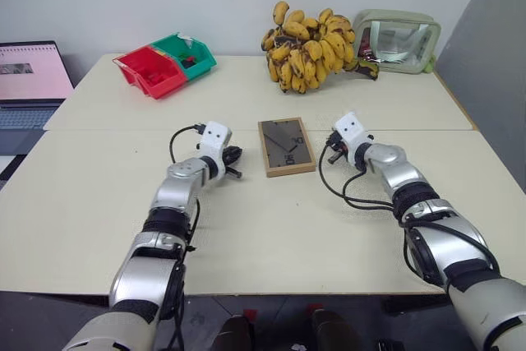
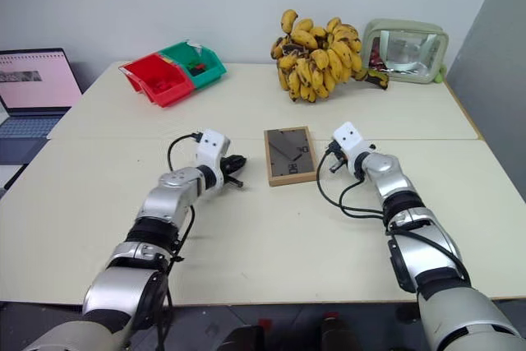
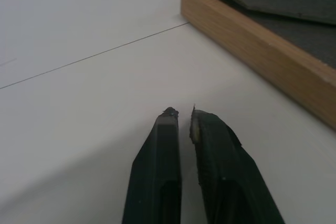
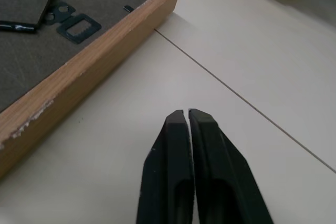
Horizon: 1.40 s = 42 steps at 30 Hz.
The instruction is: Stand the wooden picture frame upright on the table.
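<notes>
The wooden picture frame (image 1: 286,146) lies flat in the middle of the table (image 1: 271,228), its far end across the seam. Its dark grey-brown back with the easel stand faces up. My left gripper (image 1: 235,163) sits low over the table a short way left of the frame, shut on nothing. In the left wrist view its fingertips (image 3: 181,116) point toward the frame's light-wood edge (image 3: 252,40) without touching it. My right gripper (image 1: 331,152) is just right of the frame, also shut and empty. The right wrist view has it (image 4: 187,116) close to the wood edge (image 4: 79,72), apart from it.
A large bunch of bananas (image 1: 308,47) and a grey-green pouch (image 1: 397,40) stand at the far edge, behind the frame. Red (image 1: 152,71) and green (image 1: 187,53) bins sit at the far left. A laptop (image 1: 29,80) is beyond the table's left side.
</notes>
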Each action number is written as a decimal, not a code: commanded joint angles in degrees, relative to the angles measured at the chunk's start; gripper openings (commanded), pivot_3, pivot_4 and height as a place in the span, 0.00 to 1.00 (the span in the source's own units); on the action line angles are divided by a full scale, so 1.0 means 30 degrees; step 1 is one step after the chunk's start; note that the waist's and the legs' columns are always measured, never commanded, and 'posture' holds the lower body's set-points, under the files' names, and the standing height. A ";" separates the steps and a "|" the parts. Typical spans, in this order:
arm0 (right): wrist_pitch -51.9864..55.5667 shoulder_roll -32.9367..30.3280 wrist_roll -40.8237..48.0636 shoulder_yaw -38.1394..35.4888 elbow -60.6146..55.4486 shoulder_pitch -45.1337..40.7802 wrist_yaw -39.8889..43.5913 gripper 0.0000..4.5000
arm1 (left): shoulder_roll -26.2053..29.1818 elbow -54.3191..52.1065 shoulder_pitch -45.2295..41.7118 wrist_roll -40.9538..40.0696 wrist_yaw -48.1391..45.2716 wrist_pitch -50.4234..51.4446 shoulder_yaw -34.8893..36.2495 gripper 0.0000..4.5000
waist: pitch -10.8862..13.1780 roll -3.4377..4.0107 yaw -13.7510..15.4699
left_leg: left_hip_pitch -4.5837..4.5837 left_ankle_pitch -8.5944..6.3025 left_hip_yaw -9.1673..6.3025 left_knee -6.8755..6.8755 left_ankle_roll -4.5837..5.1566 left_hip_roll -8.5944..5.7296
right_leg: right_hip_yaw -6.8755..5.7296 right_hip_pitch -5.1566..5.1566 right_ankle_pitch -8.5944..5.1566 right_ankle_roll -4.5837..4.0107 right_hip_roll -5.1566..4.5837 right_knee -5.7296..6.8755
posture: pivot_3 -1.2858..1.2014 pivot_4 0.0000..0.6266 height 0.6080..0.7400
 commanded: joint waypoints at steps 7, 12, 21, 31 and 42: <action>-0.0098 0.2152 0.0802 -0.0466 -0.0871 0.0297 0.2133 0.00 | -0.1306 -0.1396 0.0185 -0.0058 -0.2273 0.2036 -0.1204 0.00 | -0.0003 0.0002 -0.0084 | 0.0014 0.0001 -0.0003 -0.0001 -0.0002 -0.0003 | 0.0001 0.0008 0.0000 0.0000 0.0005 0.0013 | 0.52 0.24 1.00; 0.1245 0.2561 0.1071 0.0020 -0.4923 0.2527 0.4237 0.00 | -0.0859 -0.5697 0.2185 -0.0433 -0.3723 0.4659 -0.2090 0.00 | -0.0020 0.0011 -0.0196 | 0.0029 0.0001 -0.0007 -0.0014 -0.0004 0.0012 | 0.0003 0.0015 -0.0002 0.0003 0.0008 0.0012 | 0.52 0.24 1.00; 0.8214 0.1106 0.1838 0.2054 -1.8719 0.9258 0.6956 0.00 | 0.2355 -1.5735 0.7841 -0.1560 -0.5740 1.0188 -0.3056 0.00 | -0.0049 0.0027 -0.0405 | 0.0049 0.0000 -0.0031 -0.0008 -0.0001 0.0010 | -0.0002 0.0045 -0.0006 0.0005 0.0014 0.0024 | 0.52 0.24 1.00; 1.2068 -0.1221 0.2341 0.2355 -2.5265 1.2320 0.6870 0.00 | 0.7192 -2.2005 1.3362 -0.3813 -0.6316 1.3622 -0.1185 0.00 | -0.0059 0.0016 -0.0436 | 0.0092 -0.0004 -0.0037 -0.0009 0.0004 0.0036 | 0.0010 0.0080 -0.0017 0.0014 0.0009 0.0017 | 0.52 0.24 1.00; 1.1815 -0.0978 0.2234 0.1820 -2.3383 1.1760 0.5256 0.00 | 0.7496 -2.1738 1.4209 -0.4021 -0.4107 1.3095 -0.0045 0.00 | -0.0059 0.0017 -0.0424 | 0.0115 -0.0006 -0.0029 -0.0018 0.0007 0.0032 | 0.0013 0.0089 -0.0029 -0.0001 0.0010 0.0011 | 0.52 0.24 1.00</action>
